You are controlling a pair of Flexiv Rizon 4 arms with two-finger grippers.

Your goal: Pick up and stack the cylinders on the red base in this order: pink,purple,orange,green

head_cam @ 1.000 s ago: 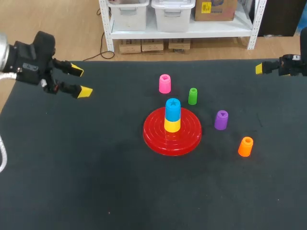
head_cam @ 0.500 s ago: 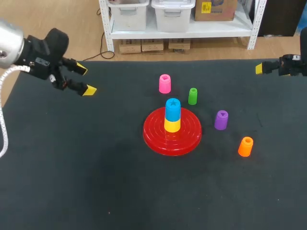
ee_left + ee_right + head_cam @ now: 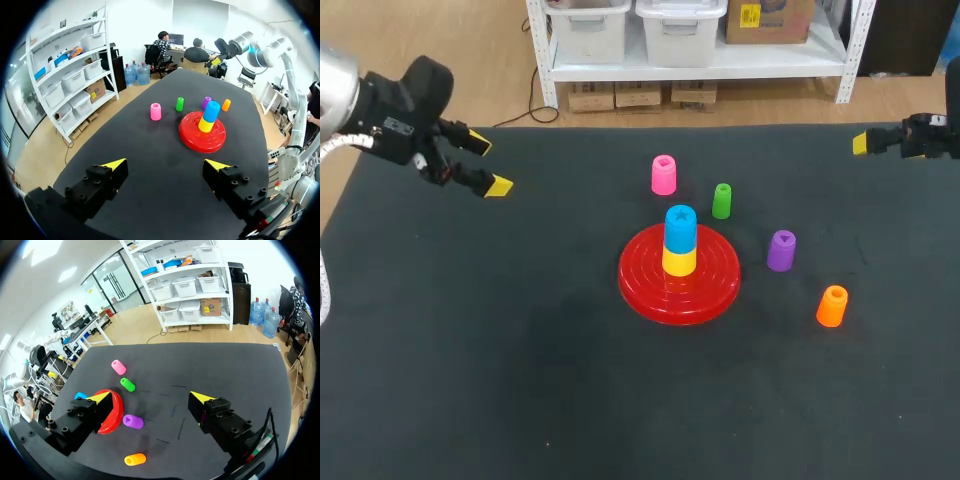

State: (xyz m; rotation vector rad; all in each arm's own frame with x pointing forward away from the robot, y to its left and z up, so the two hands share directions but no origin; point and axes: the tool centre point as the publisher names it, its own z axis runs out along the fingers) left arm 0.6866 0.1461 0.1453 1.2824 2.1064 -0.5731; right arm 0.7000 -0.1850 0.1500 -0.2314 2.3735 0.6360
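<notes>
The left claw [image 3: 490,164] hung wide open over the bench [image 3: 520,350] at the upper left of the head view, gripping nothing. The right claw [image 3: 151,398] was open too, at the upper right edge. Near the middle stood the red base [image 3: 650,290], carrying a yellow cylinder [image 3: 679,260] with a blue cylinder [image 3: 680,226] on top. The pink cylinder [image 3: 663,175] stood above the base, the green cylinder [image 3: 721,201] just to its right, the purple cylinder [image 3: 781,250] right of the base, and the orange cylinder [image 3: 832,306] lower right, all upright and apart.
</notes>
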